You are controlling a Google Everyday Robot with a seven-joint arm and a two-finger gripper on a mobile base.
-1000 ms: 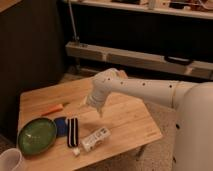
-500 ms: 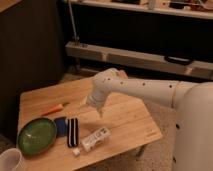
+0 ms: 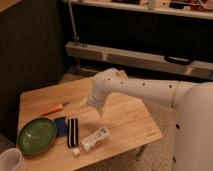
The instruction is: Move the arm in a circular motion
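Note:
The arm [image 3: 150, 91] is a glossy white tube with dark screw dots, reaching from the right edge over the wooden table [image 3: 130, 122]. Its bulbous elbow [image 3: 106, 80] bends downward near the table's middle. Below the elbow, the gripper [image 3: 95, 106] at the tapered tip hangs well above the tabletop, between the orange carrot-like piece [image 3: 55, 108] and the table's centre. Nothing shows in it.
A green bowl [image 3: 37, 136] sits at the table's front left, with a blue and black striped object [image 3: 69, 131] beside it and a white bottle [image 3: 94, 139] lying flat. A white cup [image 3: 11, 161] is at the lower left corner. Dark shelving stands behind.

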